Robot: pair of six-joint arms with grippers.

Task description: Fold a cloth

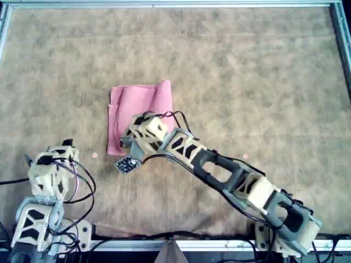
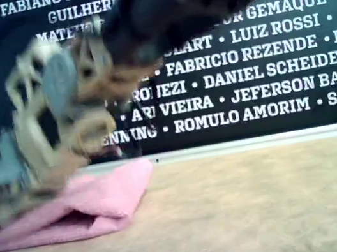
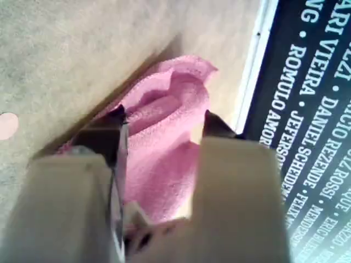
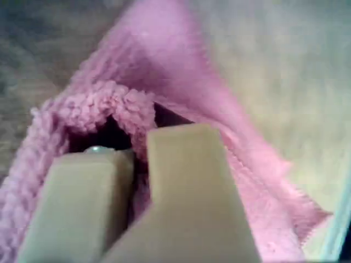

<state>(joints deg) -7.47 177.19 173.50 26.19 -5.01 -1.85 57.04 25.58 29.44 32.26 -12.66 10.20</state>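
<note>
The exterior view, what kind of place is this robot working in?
Probably a robotics lab or demo bench, not a home. A mottled brown mat lies inside a metal frame, a dark banner of printed names stands behind it, and one of two arms works a pink cloth.

My second gripper [image 4: 140,145] is pinched closed on a fuzzy fold of the cloth [image 1: 140,98]. Its arm [image 1: 230,175] stretches out long and low from the overhead view's lower right corner to the cloth's near edge, wrist bent down over it. My first gripper [image 3: 164,123] has its jaws parted and holds nothing. Its arm [image 1: 44,197] sits folded up, well apart from the cloth, at the overhead view's lower left.
</note>
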